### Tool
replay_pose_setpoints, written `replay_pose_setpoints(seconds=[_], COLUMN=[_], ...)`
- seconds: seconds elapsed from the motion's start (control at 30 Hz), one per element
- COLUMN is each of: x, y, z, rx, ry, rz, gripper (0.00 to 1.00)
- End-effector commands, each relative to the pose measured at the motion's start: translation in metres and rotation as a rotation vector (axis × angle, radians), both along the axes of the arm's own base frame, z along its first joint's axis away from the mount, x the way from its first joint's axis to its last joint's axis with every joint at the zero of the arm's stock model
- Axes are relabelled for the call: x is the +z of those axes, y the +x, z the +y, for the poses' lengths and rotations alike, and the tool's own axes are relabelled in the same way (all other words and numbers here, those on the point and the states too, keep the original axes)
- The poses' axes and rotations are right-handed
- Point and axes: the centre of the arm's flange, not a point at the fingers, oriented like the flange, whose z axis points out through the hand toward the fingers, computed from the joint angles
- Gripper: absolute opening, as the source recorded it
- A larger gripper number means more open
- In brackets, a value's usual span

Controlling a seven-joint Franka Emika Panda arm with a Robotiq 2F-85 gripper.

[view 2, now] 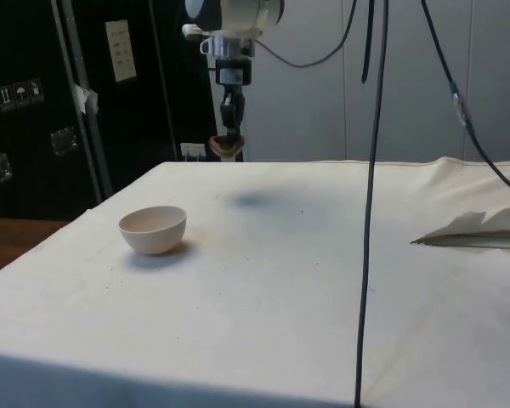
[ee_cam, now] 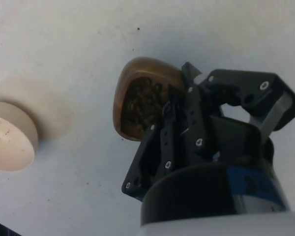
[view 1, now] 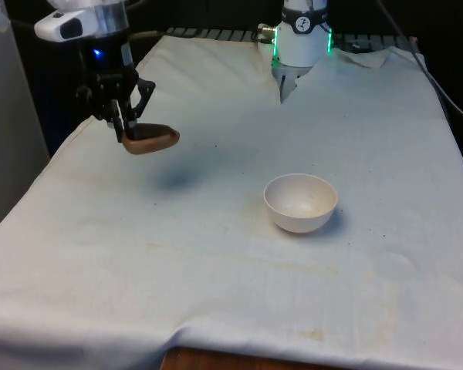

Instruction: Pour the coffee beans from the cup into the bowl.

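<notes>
Brown wooden cup (view 1: 151,139) heaped with dark coffee beans (ee_cam: 143,104), rim pinched by pincer (view 1: 126,127), pale bowl (view 1: 300,203) apart

The white arm reaches down at the upper left of the front view, its black gripper (view 1: 126,127) pointing at the table and raised well clear of the cloth. The fingers are closed on the rim of a brown cup (view 1: 152,139). In the side view the gripper (view 2: 230,138) hangs vertically at upper centre.
</notes>
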Motion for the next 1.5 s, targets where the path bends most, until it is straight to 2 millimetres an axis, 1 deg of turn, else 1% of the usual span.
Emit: replay_pose_setpoints(seconds=[0.0,0.13,0.17,0.27,0.43,0.47,0.53,0.7,0.73,0.77,0.93,1.0,1.03,1.2,1.33,1.47], x=[0.004,0.010,0.007,0.015,0.023,0.020,0.026,0.032,0.030,0.034,0.041,0.043,0.040,0.047,0.047,0.049], y=[0.000,0.002,0.003,0.004,0.007,0.007,0.008,0.010,0.010,0.010,0.014,0.015,0.014,0.017,0.019,0.020], z=[0.002,0.005,0.004,0.008,0.013,0.011,0.015,0.018,0.017,0.019,0.023,0.025,0.023,0.032,0.034,0.042], rx=[-0.004,-0.007,-0.002,-0.009,-0.012,-0.009,-0.014,-0.018,-0.014,-0.021,-0.029,-0.032,-0.029,-0.044,-0.048,-0.067], ry=[-0.020,-0.034,-0.018,-0.050,-0.072,-0.054,-0.080,-0.099,-0.082,-0.106,-0.130,-0.135,-0.122,-0.145,-0.137,-0.146], rz=[-0.002,-0.001,0.002,0.002,0.005,0.008,0.006,0.010,0.013,0.011,0.015,0.017,0.020,0.021,0.022,0.027], gripper=[0.00,0.00,0.00,0.00,0.00,0.00,0.00,0.00,0.00,0.00,0.00,0.00,0.00,0.00,0.00,0.00])
